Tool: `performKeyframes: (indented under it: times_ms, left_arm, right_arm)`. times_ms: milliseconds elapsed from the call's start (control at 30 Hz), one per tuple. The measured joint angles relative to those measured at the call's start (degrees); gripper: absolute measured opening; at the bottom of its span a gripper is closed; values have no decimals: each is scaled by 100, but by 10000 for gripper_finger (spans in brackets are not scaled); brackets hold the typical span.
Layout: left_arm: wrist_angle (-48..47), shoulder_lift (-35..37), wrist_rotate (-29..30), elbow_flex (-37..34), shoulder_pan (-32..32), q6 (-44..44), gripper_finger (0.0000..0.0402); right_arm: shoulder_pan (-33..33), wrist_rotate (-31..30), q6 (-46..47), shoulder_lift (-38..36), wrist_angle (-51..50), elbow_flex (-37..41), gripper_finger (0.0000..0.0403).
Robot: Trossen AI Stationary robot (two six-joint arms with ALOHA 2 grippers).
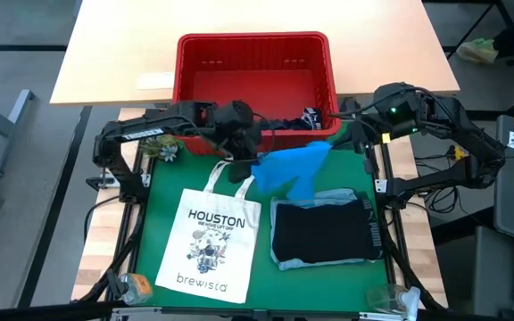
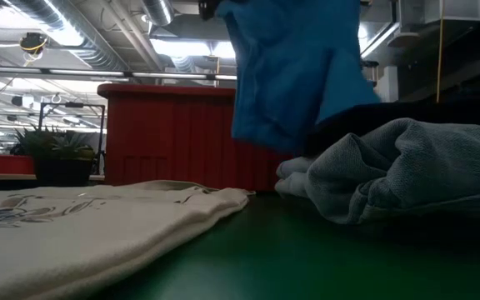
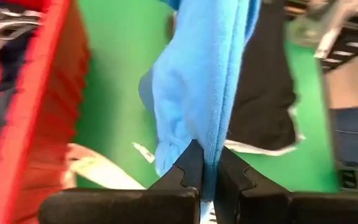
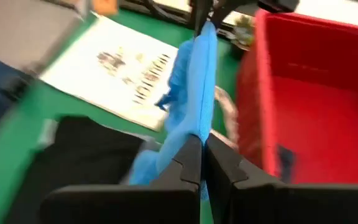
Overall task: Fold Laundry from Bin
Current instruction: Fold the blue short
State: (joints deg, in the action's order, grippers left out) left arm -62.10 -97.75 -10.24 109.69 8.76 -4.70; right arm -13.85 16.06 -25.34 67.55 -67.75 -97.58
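**Spotter:** Over the green mat, just in front of the bin point(image 1: 253, 69), you have the bright blue garment point(image 1: 293, 169) strung between both arms. The left gripper point(image 3: 205, 165) has its jaws clamped on one edge, the right gripper point(image 4: 197, 149) has its jaws clamped on another, and the cloth sags between them above the mat.

**Operator:** Where do I lay it?

**Spotter:** Judging by the layout, the open green between the tote bag point(image 1: 211, 242) and the folded pile point(image 1: 324, 232) looks tight. That pile, dark on top with light denim under it, sits toward the bench's right edge. I'd say draw the arms apart until the held edge is taut, then lower evenly so the hanging part touches first and spreads flat.

**Operator:** Anything to watch?

**Spotter:** Keep the loose tail off the pile, or you may drag it askew. One dark garment point(image 1: 306, 118) is left in the bin's right front corner; stay clear of the rim as you move.
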Motion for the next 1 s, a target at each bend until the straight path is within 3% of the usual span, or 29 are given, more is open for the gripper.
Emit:
performKeyframes:
  times_ms: [167,267,400,600,733,867,1000]
  left_arm:
    - [2,26,-567,0,-187,-319,8]
    - [40,22,-1238,0,-331,-483,8]
    - [79,40,-2011,0,-470,-821,8]
    - [710,170,-2335,0,-495,-1604,8]
    - [1310,151,-2525,0,-650,-2101,8]
    - [1784,131,-2443,0,-936,-2422,8]
    - [2441,129,-2066,0,-1326,-2743,8]
  right_arm:
    - [0,1128,436,-18,-49,0,7]
    - [0,1678,595,-76,-176,0,7]
    - [-2,2084,607,-182,-409,0,7]
    - [-4,2075,759,-367,-428,0,7]
    - [-4,2598,902,-506,-439,-2,7]
    - [-4,3135,915,-650,-435,-2,7]
    - [-4,3158,1352,-888,-433,0,7]
